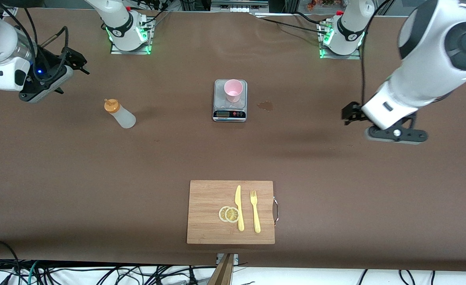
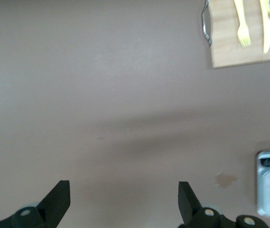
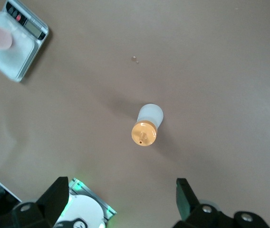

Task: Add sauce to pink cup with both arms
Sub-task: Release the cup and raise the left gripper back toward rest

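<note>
The sauce (image 1: 121, 114) is a whitish squeeze bottle with an orange cap, standing upright on the brown table toward the right arm's end. In the right wrist view the sauce (image 3: 147, 126) shows from above, apart from my open right gripper (image 3: 120, 187). That right gripper (image 1: 77, 62) hangs in the air over the table near its base, holding nothing. The pink cup (image 1: 233, 90) stands on a grey scale (image 1: 230, 113) at mid-table. My left gripper (image 1: 350, 113) hovers open and empty over bare table toward the left arm's end; the left wrist view shows the gripper (image 2: 123, 190) with the scale (image 2: 268, 197) off at the frame's edge.
A wooden cutting board (image 1: 207, 233) lies nearer to the front camera, carrying a yellow knife (image 1: 239, 208), a yellow fork (image 1: 255, 211) and lemon slices (image 1: 229, 214). A small wet stain (image 1: 265, 105) marks the table beside the scale. Both arm bases (image 1: 129, 35) stand along the table's edge.
</note>
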`<action>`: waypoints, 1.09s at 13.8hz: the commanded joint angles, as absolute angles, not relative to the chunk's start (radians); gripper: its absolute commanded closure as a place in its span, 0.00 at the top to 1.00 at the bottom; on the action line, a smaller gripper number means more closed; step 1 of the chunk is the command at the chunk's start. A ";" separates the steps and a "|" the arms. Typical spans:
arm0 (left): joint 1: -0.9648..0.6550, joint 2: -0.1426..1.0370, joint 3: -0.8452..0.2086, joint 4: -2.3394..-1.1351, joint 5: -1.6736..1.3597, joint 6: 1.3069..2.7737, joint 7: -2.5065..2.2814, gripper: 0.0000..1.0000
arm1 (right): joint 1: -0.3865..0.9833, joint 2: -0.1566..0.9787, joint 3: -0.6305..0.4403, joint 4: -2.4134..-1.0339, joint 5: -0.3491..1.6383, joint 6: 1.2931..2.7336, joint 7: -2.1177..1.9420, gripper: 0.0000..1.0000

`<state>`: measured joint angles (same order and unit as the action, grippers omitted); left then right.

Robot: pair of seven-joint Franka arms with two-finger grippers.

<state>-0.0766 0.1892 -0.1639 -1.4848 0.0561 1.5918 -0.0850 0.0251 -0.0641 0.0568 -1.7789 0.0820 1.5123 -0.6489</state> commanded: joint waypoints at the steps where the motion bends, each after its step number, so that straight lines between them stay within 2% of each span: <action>1: -0.086 0.019 -0.085 -1.679 0.038 1.647 0.067 1.00 | -0.020 -0.069 0.043 -1.822 0.127 1.517 -0.831 1.00; 2: -0.080 -0.013 -0.075 -1.699 0.037 1.654 0.060 1.00 | -0.026 -0.060 0.026 -1.838 0.150 1.517 -0.900 1.00; 7: -0.075 -0.023 0.037 -1.726 -0.035 1.654 0.072 1.00 | -0.057 0.029 -0.110 -1.905 0.293 1.537 -1.363 1.00; 15: -0.075 -0.014 0.032 -1.694 -0.020 1.595 0.063 1.00 | -0.130 0.204 -0.227 -1.956 0.483 1.525 -2.081 1.00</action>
